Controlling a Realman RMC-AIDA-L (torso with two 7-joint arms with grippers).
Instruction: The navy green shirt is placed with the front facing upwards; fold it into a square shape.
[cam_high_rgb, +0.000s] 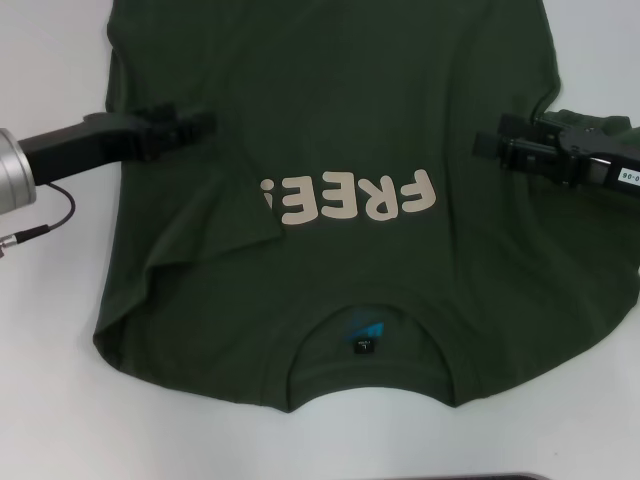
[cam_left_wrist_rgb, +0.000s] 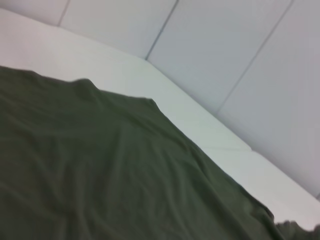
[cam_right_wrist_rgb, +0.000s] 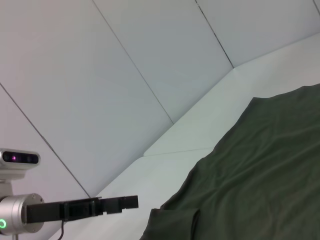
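Observation:
The navy green shirt lies flat on the white table, front up, with its collar toward me. Its pale block letters read upside down, and the small neck label shows inside the collar. A diagonal fold of cloth on the shirt's left side overlaps the end of the lettering. My left gripper reaches in over the shirt's left part, farther from me than the lettering. My right gripper reaches in over the right part. The wrist views show plain green cloth, and the left gripper appears far off in the right wrist view.
The white table shows around the shirt at the front and both sides. A black cable hangs from the left arm. Pale wall panels stand behind the table's far edge.

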